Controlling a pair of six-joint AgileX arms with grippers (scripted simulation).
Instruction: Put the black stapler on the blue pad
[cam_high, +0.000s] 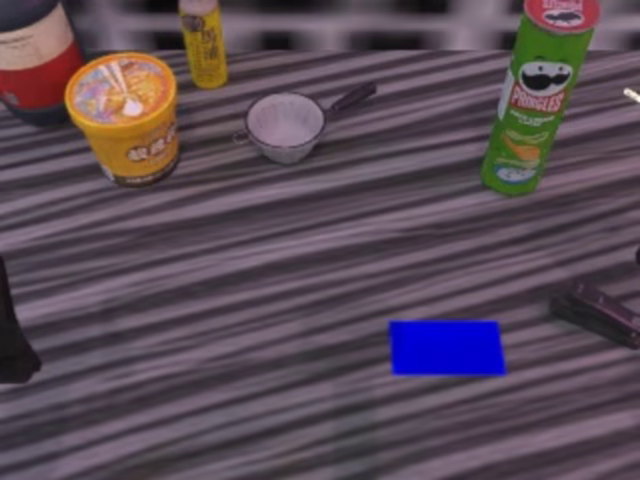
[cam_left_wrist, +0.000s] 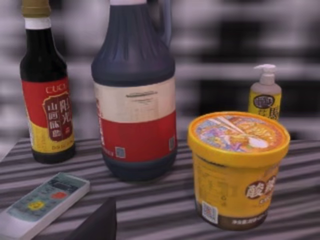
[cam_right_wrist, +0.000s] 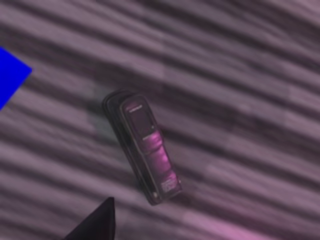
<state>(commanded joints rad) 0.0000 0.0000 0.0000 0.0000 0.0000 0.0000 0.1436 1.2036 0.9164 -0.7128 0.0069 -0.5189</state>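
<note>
The black stapler (cam_high: 600, 312) lies flat at the table's right edge, its long axis slanted. The blue pad (cam_high: 446, 347) lies flat to its left, a short gap away, with nothing on it. In the right wrist view the stapler (cam_right_wrist: 145, 147) sits on the striped table below my right gripper (cam_right_wrist: 160, 232). That gripper hangs above it, open and holding nothing, and only one dark finger (cam_right_wrist: 100, 222) shows. A corner of the blue pad (cam_right_wrist: 10, 75) shows at that view's edge. My left gripper (cam_high: 15, 350) is parked at the table's left edge, open and holding nothing.
Along the back stand a yellow noodle cup (cam_high: 124, 115), a dark jug (cam_high: 35, 55), a yellow pump bottle (cam_high: 203, 42), a small pan (cam_high: 287, 125) and a green Pringles can (cam_high: 532, 95). The left wrist view also shows a remote (cam_left_wrist: 42, 202) and a soy bottle (cam_left_wrist: 46, 100).
</note>
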